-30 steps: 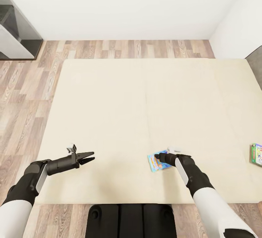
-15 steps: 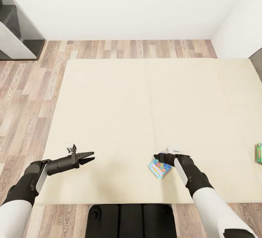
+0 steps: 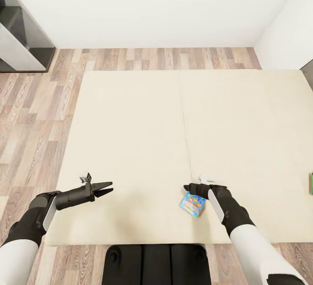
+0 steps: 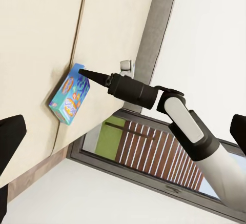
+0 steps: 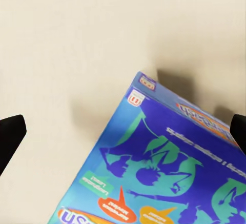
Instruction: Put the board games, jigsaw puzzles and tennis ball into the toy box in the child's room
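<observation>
The bed [image 3: 139, 124], a wide beige mattress, lies in front of me. A blue board game [image 3: 192, 203] rests near its front edge, turned at an angle. My right gripper [image 3: 188, 186] hovers just above and behind it, open, with nothing between its fingers. The right wrist view looks down on the blue box [image 5: 169, 172], with the fingertips [image 5: 10, 134] spread to both sides. From the left wrist view the box [image 4: 69, 97] looks tilted by the right gripper's tip [image 4: 84, 73]. My left gripper [image 3: 106, 188] is open over the front left of the bed. A green board game [image 3: 311, 183] peeks in at the right edge.
Wooden floor [image 3: 34, 115] borders the bed on the left and behind. A dark grey unit with a white panel [image 3: 21, 41] stands against the wall at the back left. White walls close off the back and the right corner. My base [image 3: 156, 263] is against the bed's front edge.
The whole view has shifted, so the bed and the green box sit further right. The blue box has turned and slid a little toward the bed's front edge. Both arms hold their pose.
</observation>
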